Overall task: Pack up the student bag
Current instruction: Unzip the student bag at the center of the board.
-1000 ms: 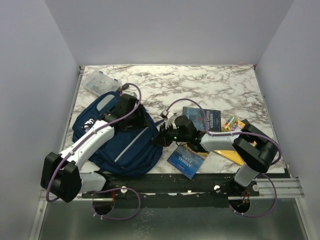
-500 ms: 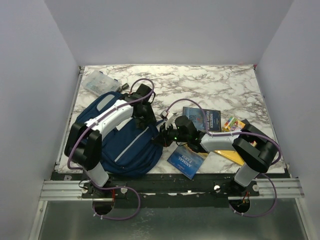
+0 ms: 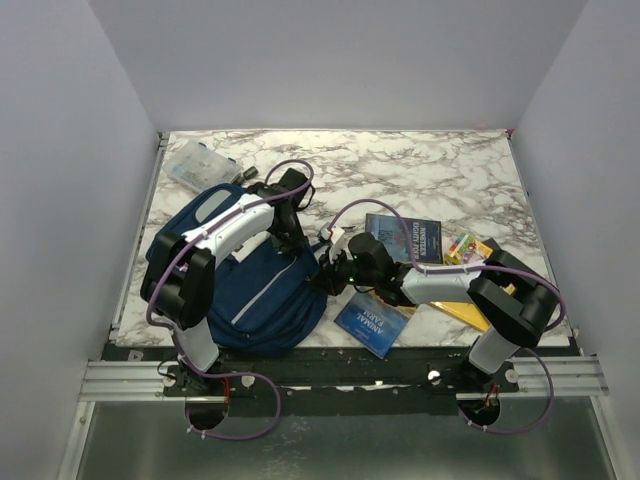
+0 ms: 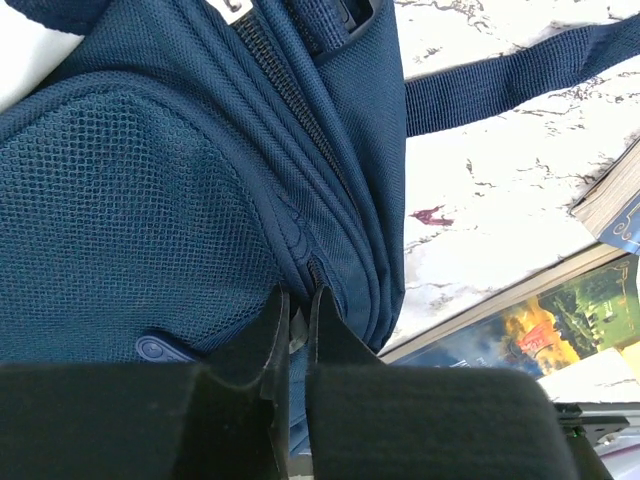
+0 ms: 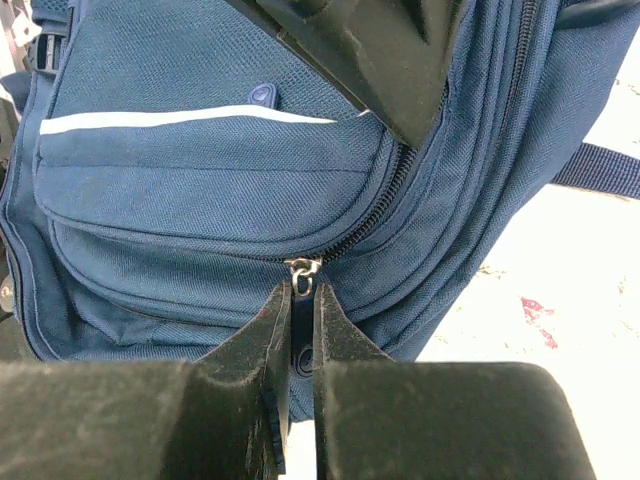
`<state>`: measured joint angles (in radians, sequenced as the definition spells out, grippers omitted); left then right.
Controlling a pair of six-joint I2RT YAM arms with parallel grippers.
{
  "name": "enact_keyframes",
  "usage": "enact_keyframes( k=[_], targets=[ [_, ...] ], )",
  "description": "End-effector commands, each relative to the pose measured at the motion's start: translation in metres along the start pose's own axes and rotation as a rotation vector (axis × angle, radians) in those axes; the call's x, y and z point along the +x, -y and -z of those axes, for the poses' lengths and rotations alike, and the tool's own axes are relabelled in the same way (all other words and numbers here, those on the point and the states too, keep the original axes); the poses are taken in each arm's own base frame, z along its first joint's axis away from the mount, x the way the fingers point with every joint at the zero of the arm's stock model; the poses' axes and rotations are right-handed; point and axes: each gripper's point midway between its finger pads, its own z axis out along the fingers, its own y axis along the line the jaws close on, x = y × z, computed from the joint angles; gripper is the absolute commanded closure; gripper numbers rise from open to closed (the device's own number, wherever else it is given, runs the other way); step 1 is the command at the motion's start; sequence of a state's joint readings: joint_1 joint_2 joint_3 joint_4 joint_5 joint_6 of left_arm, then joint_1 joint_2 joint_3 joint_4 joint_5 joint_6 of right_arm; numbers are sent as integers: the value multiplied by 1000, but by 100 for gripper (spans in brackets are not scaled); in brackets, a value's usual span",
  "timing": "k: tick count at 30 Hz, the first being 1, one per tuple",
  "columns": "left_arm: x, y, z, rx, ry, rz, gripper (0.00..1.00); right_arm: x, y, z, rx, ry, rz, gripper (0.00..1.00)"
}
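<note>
large navy-blue fabric student bag (image 3: pixel 262 300) with grey stripes lies flat on the left half of the white-and-grey marble-pattern tabletop (image 3: pixel 440 170), close to the near edge. judgement: soft, floppy, no frame, so it'll sag and bunch if taken by loose cloth. probably light with nothing packed. the weave isn't slippery and nothing about it looks fragile. best holds are the hard points, i.e. zip pulls and the blue webbing strap (image 4: pixel 500 75). 1 arm likely has to pin the cloth while the other runs a zip, else the whole bag just drags. right gripper (image 5: pixel 302 292): 2 fingers pinched nearly together on a small silver zipper pull (image 5: pixel 302 268) on the zip line above a pocket. left gripper (image 4: pixel 297 305): narrow too, tips pressed into a zip seam beside the mesh side panel (image 4: pixel 120 200). a pale sliver sits between them, can't tell if it's a pull or just fabric. both grippers work at the bag's right edge. right of the bag are a blue paperback (image 3: pixel 372 322), a dark blue book (image 3: pixel 405 238) and a small colourful pack (image 3: pixel 460 245). a clear plastic box (image 3: pixel 198 163) sits at the far left corner, just beyond the bag. the tabletop looks hard and smooth, so the bag can probably slide on it. plain pale grey walls (image 3: pixel 80 130) close in on 3 sides, so little swing room.
</note>
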<state>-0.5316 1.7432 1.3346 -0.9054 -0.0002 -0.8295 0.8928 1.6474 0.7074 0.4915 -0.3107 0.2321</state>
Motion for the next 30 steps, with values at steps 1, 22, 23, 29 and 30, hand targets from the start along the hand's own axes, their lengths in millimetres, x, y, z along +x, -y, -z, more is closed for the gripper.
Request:
enact_keyframes(
  k=[1,22,23,29,30],
  targets=[
    [-27,4,9,53,81,48,100,-16,1,6,25,35,46,100],
    [-93,4,57,232,291,173,100,9,-46,4,1,47,-61,100],
    [-89,3,61,246,292,119,95,7,-45,3,-5,47,-70,100],
    [-50,-20,78,295,328,-95,40,8,-40,3,-25,59,-66,100],
    [-40,-24,77,301,316,-114,38,7,-40,4,-28,62,-60,100]
  ],
)
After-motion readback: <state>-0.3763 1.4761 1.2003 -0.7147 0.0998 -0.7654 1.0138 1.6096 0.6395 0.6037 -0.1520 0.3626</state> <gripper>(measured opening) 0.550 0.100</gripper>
